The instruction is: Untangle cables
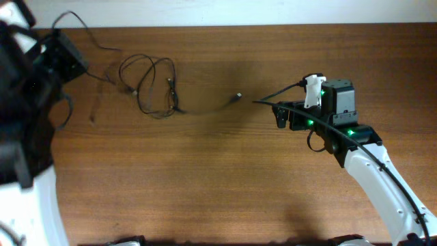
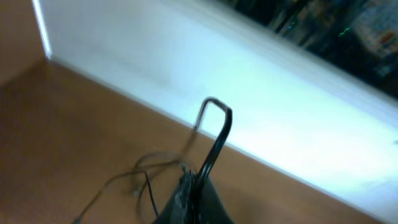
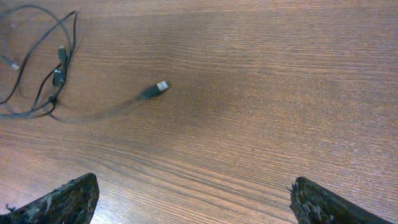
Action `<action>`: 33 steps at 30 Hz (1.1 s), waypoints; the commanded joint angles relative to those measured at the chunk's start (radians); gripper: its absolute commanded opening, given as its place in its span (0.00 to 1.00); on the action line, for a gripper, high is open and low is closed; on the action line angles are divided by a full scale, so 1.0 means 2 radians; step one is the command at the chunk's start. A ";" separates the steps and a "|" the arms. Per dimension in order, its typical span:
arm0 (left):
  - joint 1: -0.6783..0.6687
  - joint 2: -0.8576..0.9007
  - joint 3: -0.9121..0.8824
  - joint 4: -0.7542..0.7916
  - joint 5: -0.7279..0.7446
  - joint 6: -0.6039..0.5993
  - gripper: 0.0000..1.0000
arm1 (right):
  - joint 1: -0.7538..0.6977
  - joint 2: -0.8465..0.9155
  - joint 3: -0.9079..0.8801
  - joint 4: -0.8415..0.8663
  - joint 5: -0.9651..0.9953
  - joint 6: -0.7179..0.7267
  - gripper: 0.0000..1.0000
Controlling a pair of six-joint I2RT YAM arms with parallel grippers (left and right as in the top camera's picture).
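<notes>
The cables [image 1: 171, 85] lie as a loose tangle of thin black cords on the wooden table, left of centre. One strand runs right and ends in a USB plug [image 1: 238, 96]. My left gripper [image 1: 68, 58] is at the far left, and in the left wrist view it [image 2: 194, 186] is shut on a black cable [image 2: 219, 134] that loops upward; more cords [image 2: 143, 171] trail on the table. My right gripper [image 1: 280, 115] is open and empty, right of the plug. In the right wrist view its fingers [image 3: 196, 205] frame bare wood, with the plug [image 3: 160, 86] and tangle [image 3: 56, 74] ahead.
The table's back edge meets a white wall [image 2: 186, 74]. A thicker black wire [image 1: 283, 90] runs along my right arm. The left arm's white and black body [image 1: 27, 137] covers the table's left side.
</notes>
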 commanded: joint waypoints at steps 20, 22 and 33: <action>0.000 0.016 0.002 0.040 0.188 -0.040 0.00 | -0.002 0.002 0.005 0.148 -0.373 0.019 0.96; 0.000 0.039 0.002 0.029 0.192 -0.036 0.00 | -0.002 0.002 0.005 0.148 -0.373 0.019 0.93; -0.143 0.091 0.002 -0.023 0.307 0.233 0.00 | -0.001 0.001 0.005 0.344 -0.412 -0.109 0.97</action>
